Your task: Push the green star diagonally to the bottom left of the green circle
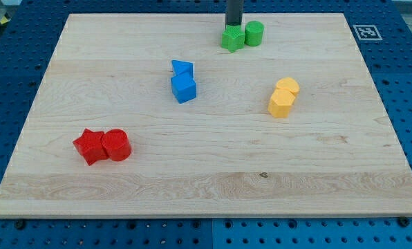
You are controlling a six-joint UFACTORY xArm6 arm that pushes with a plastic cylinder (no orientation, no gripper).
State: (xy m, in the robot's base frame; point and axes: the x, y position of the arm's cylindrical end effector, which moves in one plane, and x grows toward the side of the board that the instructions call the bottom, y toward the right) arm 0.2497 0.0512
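- You had my tip (233,27) at the view's top, right behind the green star (231,39); it met the star's far edge, and whether it truly pressed on it you could not tell from this angle.
- There were no fingers to release or clench: the arm ended in a plain dark rod, and it grasped nothing.
- The green star sat near the top edge of the wooden board (206,187), a little right of the middle.
- The green circle (254,33) stood just beside the star, on its right and slightly higher in the view; the two looked to be touching.
- You could see the blue triangle (182,68) and the blue cube (184,88) packed together left of the middle, well apart from the green pair.
- Two yellow blocks sat together on the right: a yellow hexagon (281,104) below and a rounder yellow block (287,86) above it.
- The red star (90,146) and the red cylinder (116,145) lay side by side at the lower left.
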